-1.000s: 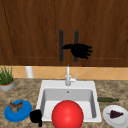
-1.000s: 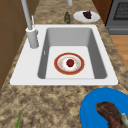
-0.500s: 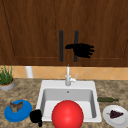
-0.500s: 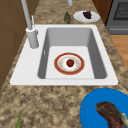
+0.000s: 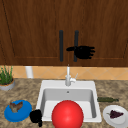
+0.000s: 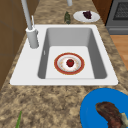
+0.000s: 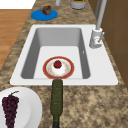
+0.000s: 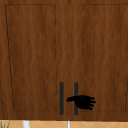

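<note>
My right hand point(image 5: 83, 52) hovers in front of the wall cabinet, against the right door's dark vertical handle point(image 5: 76, 37). Its fingers are straight and point right, and its thumb reaches left across that handle; the same hand point(image 8: 83, 101) appears in the upper view. The left door's handle point(image 5: 61, 45) stands just left of it. Both doors look closed. My left hand point(image 5: 36, 116) hangs low at the counter's front edge, between the blue plate point(image 5: 17, 111) and the sink point(image 5: 43, 86).
In the sink lies a red-rimmed plate point(image 6: 60, 58) with a small red fruit point(image 6: 70, 62). A large red round shape point(image 5: 67, 114) covers the sink's front. A faucet point(image 5: 68, 77), a potted plant point(image 5: 6, 78), a dark green long object point(image 7: 57, 98) and a white plate with grapes point(image 5: 110, 120) stand around.
</note>
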Controlling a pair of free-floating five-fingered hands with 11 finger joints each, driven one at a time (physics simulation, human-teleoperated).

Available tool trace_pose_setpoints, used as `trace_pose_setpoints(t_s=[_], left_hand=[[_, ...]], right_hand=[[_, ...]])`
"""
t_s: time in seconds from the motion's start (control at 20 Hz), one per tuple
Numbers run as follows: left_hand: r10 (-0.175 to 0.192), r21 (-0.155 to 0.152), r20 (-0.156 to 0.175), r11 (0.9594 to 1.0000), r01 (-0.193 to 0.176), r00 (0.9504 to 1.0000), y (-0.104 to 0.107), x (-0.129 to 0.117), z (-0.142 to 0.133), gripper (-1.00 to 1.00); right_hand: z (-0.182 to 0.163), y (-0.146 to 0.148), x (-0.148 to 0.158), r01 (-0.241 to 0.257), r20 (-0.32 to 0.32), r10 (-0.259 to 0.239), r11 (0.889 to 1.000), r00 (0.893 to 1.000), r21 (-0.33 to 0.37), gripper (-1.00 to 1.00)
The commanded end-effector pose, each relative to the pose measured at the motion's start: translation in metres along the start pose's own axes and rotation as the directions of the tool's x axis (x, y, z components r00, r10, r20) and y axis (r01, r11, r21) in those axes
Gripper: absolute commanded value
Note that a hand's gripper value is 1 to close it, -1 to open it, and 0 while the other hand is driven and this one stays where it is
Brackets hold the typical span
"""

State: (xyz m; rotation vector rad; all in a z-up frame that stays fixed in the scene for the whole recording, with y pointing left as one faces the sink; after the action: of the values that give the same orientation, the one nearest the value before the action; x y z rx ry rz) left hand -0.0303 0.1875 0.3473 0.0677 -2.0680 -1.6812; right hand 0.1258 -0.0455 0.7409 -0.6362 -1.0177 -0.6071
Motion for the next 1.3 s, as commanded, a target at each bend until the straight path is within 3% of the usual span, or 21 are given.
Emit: trace_pose_setpoints(t_s=[0.0, 0.3, 0.35, 0.4, 0.65, 0.75, 0.95, 1.0, 1.1, 1.15, 1.25], left_hand=[[0.000, 0.000, 0.000, 1.0000, 0.000, 1.0000, 0.000, 0.000, 0.000, 0.00], [0.000, 0.000, 0.000, 1.0000, 0.000, 1.0000, 0.000, 0.000, 0.000, 0.00], [0.000, 0.000, 0.000, 1.0000, 0.000, 1.0000, 0.000, 0.000, 0.000, 0.00], [0.000, 0.000, 0.000, 1.0000, 0.000, 1.0000, 0.000, 0.000, 0.000, 0.00], [0.000, 0.000, 0.000, 1.0000, 0.000, 1.0000, 0.000, 0.000, 0.000, 0.00], [0.000, 0.000, 0.000, 1.0000, 0.000, 1.0000, 0.000, 0.000, 0.000, 0.00], [0.000, 0.000, 0.000, 1.0000, 0.000, 1.0000, 0.000, 0.000, 0.000, 0.00], [0.000, 0.000, 0.000, 1.0000, 0.000, 1.0000, 0.000, 0.000, 0.000, 0.00], [0.000, 0.000, 0.000, 1.0000, 0.000, 1.0000, 0.000, 0.000, 0.000, 0.00], [0.000, 0.000, 0.000, 1.0000, 0.000, 1.0000, 0.000, 0.000, 0.000, 0.00], [0.000, 0.000, 0.000, 1.0000, 0.000, 1.0000, 0.000, 0.000, 0.000, 0.00]], right_hand=[[-0.021, 0.023, -0.001, 0.071, 0.065, -0.072, 0.997, 0.995, 0.018, -1.00], [-0.057, 0.064, -0.006, 0.041, 0.036, -0.041, 0.999, 0.999, -0.016, -1.00], [-0.060, 0.073, -0.006, 0.039, 0.042, -0.038, 0.999, 0.998, -0.021, 1.00], [-0.064, 0.080, -0.007, 0.026, 0.044, -0.024, 0.999, 0.999, -0.043, 1.00], [-0.092, 0.094, -0.008, 0.061, 0.015, -0.060, 0.997, 0.998, -0.055, 1.00], [-0.105, 0.089, -0.008, 0.077, -0.007, -0.077, 0.997, 0.997, -0.031, 1.00], [-0.121, 0.092, -0.009, 0.052, -0.016, -0.051, 0.998, 0.999, 0.019, 1.00], [-0.124, 0.094, -0.010, 0.046, -0.022, -0.046, 0.999, 0.999, 0.025, -1.00], [-0.108, 0.081, -0.015, 0.040, -0.023, -0.039, 0.998, 0.999, 0.045, -1.00], [-0.096, 0.065, -0.021, 0.018, -0.025, -0.017, 0.999, 1.000, 0.039, -1.00], [-0.085, 0.056, -0.021, 0.024, -0.009, -0.024, 1.000, 1.000, 0.008, -1.00]])
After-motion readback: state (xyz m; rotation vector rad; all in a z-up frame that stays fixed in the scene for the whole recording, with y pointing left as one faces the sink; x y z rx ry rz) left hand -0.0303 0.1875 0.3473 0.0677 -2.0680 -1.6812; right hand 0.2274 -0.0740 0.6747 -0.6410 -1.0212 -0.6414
